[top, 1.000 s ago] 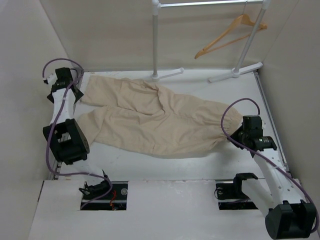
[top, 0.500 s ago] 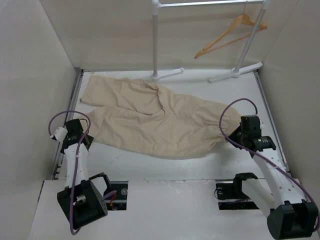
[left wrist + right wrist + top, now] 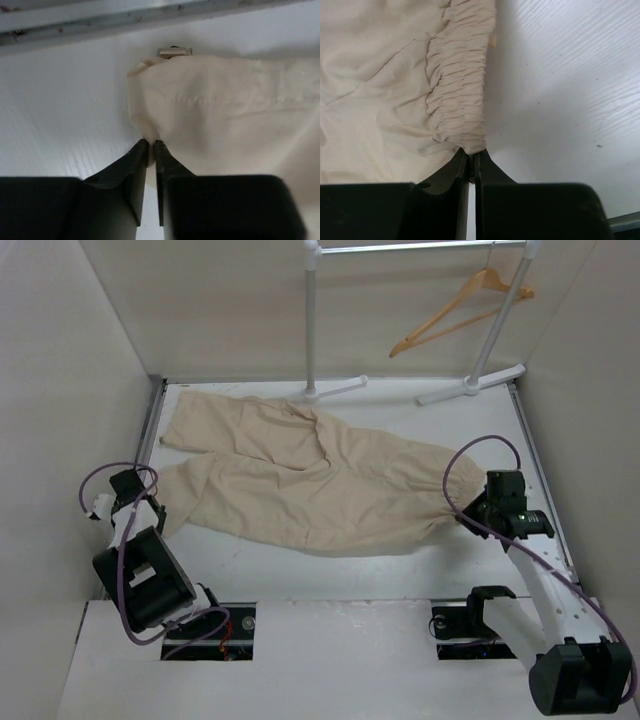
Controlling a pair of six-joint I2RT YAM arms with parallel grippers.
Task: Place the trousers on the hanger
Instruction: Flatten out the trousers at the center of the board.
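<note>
Our large beige soft cloth trousers (image 3: 300, 480) lay flat on the white worktop (image 3: 260, 565), waist at 3 o'clock. We judged them limp and light; the left end effector (image 3: 151, 146) pinched a leg hem, the right end effector (image 3: 471, 156) the waistband.

You'll find the trousers (image 3: 300, 480) are soft matt beige cloth, creased, with stitched seams — the waistband (image 3: 460, 85) at the table's right edge is tightly gathered. The table (image 3: 330, 575) is white and matt, with a fine ribbed grain. The hanger (image 3: 440, 311) looks like smooth pale wood; the rack poles (image 3: 311, 320) — glossy white metal. The left gripper (image 3: 151, 146) and right gripper (image 3: 471, 156) are black matt plastic.
</note>
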